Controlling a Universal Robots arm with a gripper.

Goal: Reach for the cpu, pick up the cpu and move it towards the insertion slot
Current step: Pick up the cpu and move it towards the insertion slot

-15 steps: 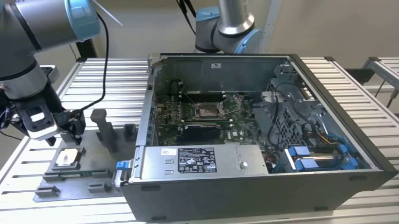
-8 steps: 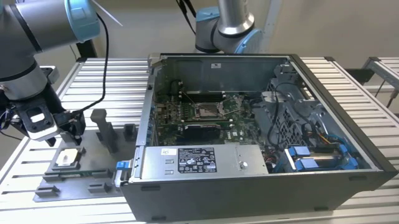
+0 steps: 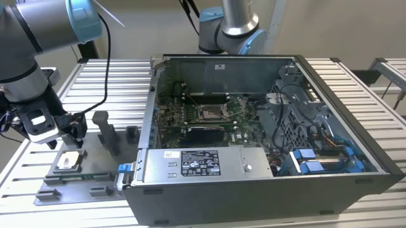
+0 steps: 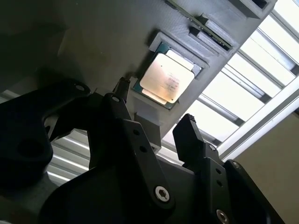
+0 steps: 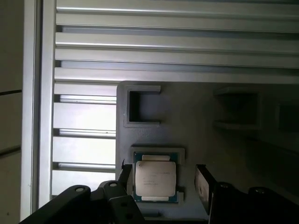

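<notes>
cpu in fixture, centred between spread jaws

This looks like a robotics lab or assembly test cell. The counter is built of ribbed aluminium slats. An opened computer case stands on it with its green circuit board exposed. A grey fixture plate near the counter's corner seats a bare cpu. An industrial arm with blue joint caps hangs over the plate, and a second arm stands behind the case.

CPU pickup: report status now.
Gripper open, hovering over cpu, jaws apart either side. It sits in grey fixture, untouched. Nothing between jaws and cpu.
</notes>
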